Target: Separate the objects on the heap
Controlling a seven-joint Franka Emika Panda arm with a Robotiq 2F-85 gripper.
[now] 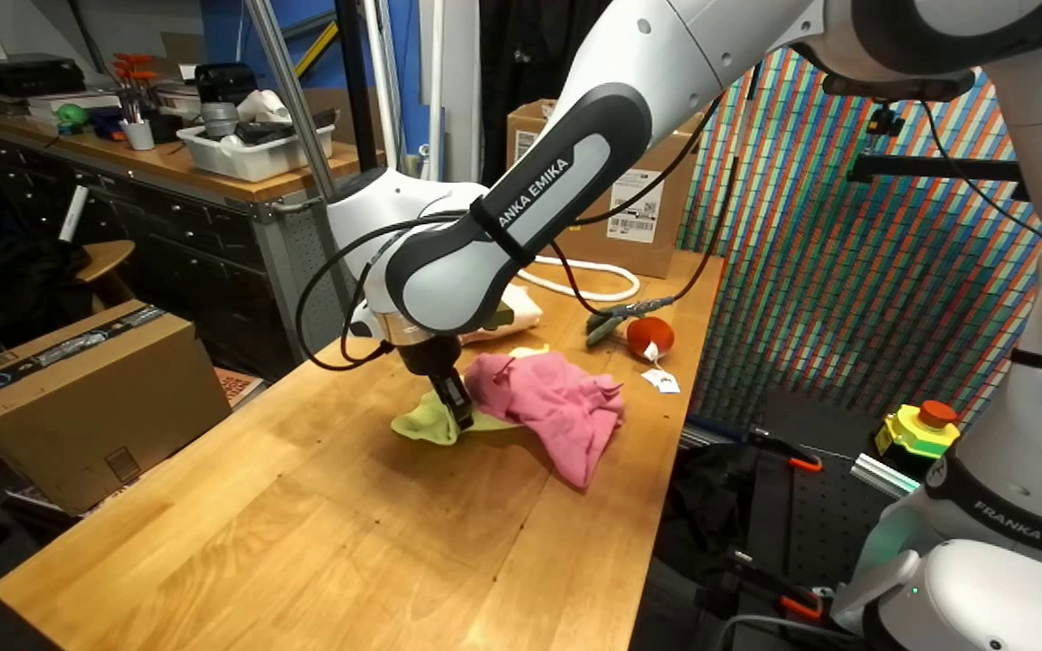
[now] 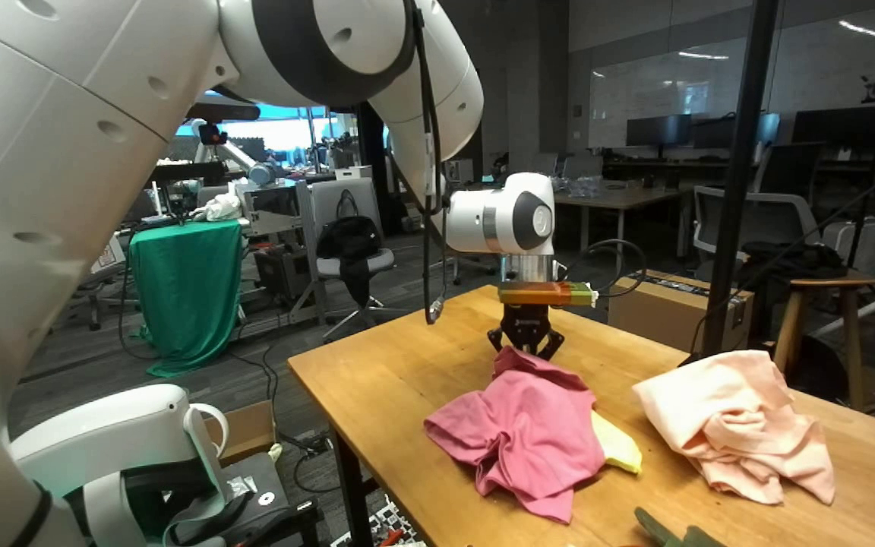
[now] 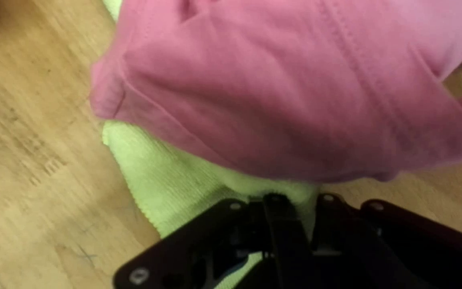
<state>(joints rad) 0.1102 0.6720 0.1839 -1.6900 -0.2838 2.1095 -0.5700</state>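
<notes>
Far left we see a cardboard box [image 1: 87,407] standing low, off the edge of the wooden surface [image 1: 304,524], and behind it a white tub [image 1: 245,163] full of odds and ends on a workbench [image 1: 150,172]. Across we go to the light green cloth [image 1: 426,423], lying on the surface, partly under its neighbour, and here is the hand [image 3: 303,198]! In the wrist view we have its two fingers [image 3: 281,218] drawn close together, a bunched fold of the green cloth held in the narrow gap between them. Behind, part hidden by the arm [image 1: 575,163], we find the peach cloth [image 1: 525,312], crumpled and apart from the others. Now the pink cloth [image 1: 548,398], rumpled, spread over part of the green one and just beside the fingers. In an exterior view we spot a pale yellow corner [image 2: 616,444] poking out from under it; whether it belongs to the green cloth, we cannot tell. Further right there's a dark green thing [image 1: 602,327], its shape hard for us to read, next to an orange-red ball [image 1: 649,336], with a white tag [image 1: 662,380] lying in front on the surface. And far right, beyond the surface, we've got a red-topped yellow button box [image 1: 923,429] near the robot's base [image 1: 1018,452].
</notes>
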